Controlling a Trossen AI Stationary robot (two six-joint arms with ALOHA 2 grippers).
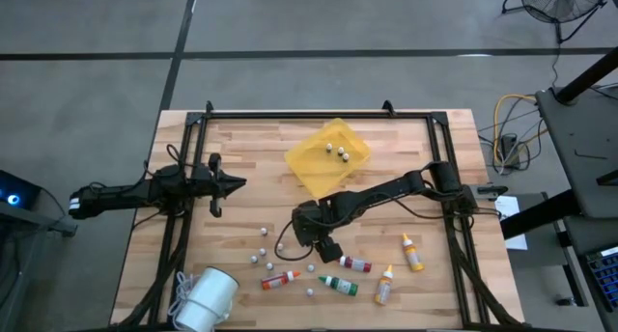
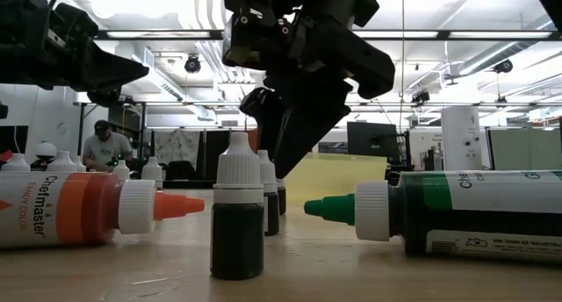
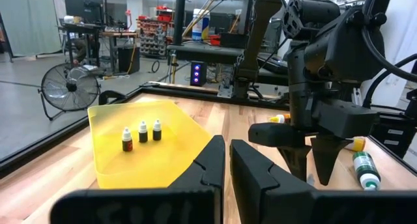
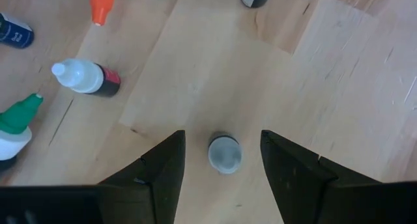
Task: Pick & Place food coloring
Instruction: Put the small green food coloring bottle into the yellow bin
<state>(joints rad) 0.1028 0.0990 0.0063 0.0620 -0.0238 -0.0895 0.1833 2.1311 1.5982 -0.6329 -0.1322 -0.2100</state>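
Several food coloring bottles lie on their sides on the wooden table: an orange-capped one (image 1: pixel 280 279), a green one (image 1: pixel 338 286), a red one (image 1: pixel 355 264) and two yellow ones (image 1: pixel 412 253), (image 1: pixel 384 286). My right gripper (image 4: pixel 225 168) hangs open, slanting down at the table's middle (image 1: pixel 326 248). Its fingers stand on either side of a small upright white-capped bottle (image 4: pixel 225 152) without touching it. My left gripper (image 3: pixel 227 165) waits shut at the table's left (image 1: pixel 232 184), pointing level.
A yellow tray (image 1: pixel 307 163) at the far middle holds three small upright white-capped bottles (image 3: pixel 142 133). More such small bottles (image 1: pixel 261 250) stand scattered at the near middle, one close to the low camera (image 2: pixel 237 219). A white roll (image 1: pixel 208 298) lies at the near left corner.
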